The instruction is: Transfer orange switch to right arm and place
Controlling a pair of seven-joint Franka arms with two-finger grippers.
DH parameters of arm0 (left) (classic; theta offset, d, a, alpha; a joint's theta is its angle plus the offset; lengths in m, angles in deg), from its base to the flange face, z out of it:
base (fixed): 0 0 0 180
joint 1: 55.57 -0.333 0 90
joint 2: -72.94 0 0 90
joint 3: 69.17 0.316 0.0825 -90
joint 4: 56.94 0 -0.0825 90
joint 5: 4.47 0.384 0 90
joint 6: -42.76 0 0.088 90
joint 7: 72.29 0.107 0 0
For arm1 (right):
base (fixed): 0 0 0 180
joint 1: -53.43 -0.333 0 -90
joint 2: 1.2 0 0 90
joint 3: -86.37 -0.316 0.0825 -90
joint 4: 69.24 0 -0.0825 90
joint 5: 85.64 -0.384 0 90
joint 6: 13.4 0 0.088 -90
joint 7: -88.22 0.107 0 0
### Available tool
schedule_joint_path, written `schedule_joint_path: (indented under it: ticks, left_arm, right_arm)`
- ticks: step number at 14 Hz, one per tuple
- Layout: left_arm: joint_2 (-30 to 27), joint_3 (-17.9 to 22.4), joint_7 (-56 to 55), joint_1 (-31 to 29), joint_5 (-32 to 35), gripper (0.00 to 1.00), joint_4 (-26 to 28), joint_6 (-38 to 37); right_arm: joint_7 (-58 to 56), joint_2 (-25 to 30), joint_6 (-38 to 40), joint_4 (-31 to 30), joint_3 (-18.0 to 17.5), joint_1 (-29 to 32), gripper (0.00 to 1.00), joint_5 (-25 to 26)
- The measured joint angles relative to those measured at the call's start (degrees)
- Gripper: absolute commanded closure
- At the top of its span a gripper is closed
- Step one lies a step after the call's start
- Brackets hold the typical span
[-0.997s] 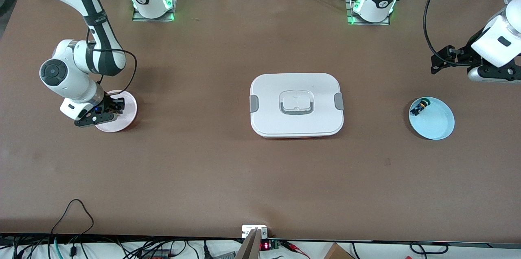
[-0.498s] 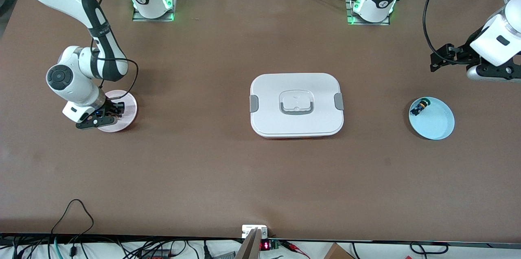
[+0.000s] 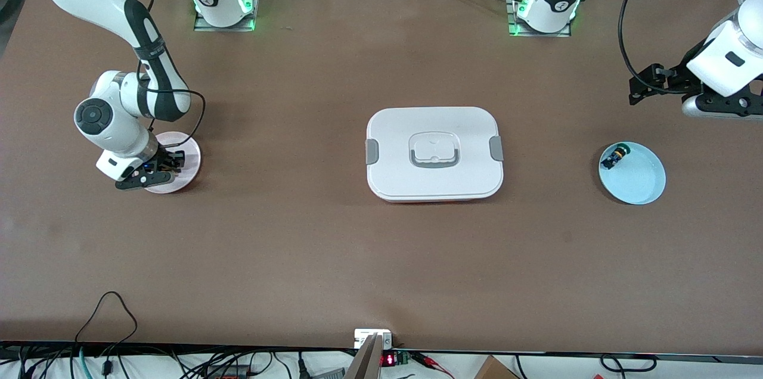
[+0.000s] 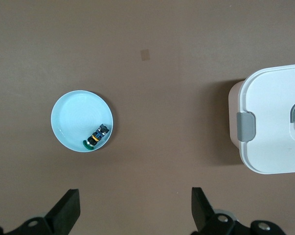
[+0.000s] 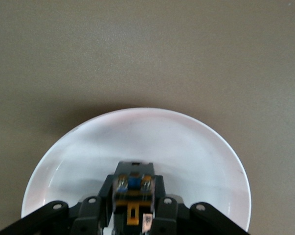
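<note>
Switch (image 5: 132, 196): pinched in right gripper (image 3: 156, 169), low over plate (image 3: 188, 152), close to its floor. Could roll off plate if dropped from height or tilted; could cling to a finger on release. Left gripper (image 4: 135, 208): spread wide, waiting, well apart from plate.

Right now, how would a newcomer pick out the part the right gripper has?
Start at the big white lidded box mid-table, then go toward the right arm's end to the round pink plate. Over it, the right gripper is shut on the orange switch, a stubby black part with orange bands, unlike the green-tipped part on the pale blue plate.
</note>
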Motion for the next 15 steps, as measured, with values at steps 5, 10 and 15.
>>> schedule_joint_path:
  ticks: [5, 10, 15]
  left_arm:
    - [-0.01, -0.13, 0.00, 0.10, 0.00, 0.00, 0.00, 0.00]
    - [-0.02, -0.18, 0.00, 0.17, 0.00, 0.00, -0.02, 0.00]
    - [-0.04, -0.19, 0.00, 0.17, 0.00, 0.00, -0.03, -0.05]
  right_arm:
    - [0.02, 1.26, 0.83, 0.31, 0.00, -0.08, 0.00, 0.00]
    - [-0.03, 7.56, 5.94, 1.69, 0.00, -0.10, 0.00, 0.00]
    - [0.21, 16.87, 20.99, 6.68, -0.93, -0.59, 0.00, -0.51]
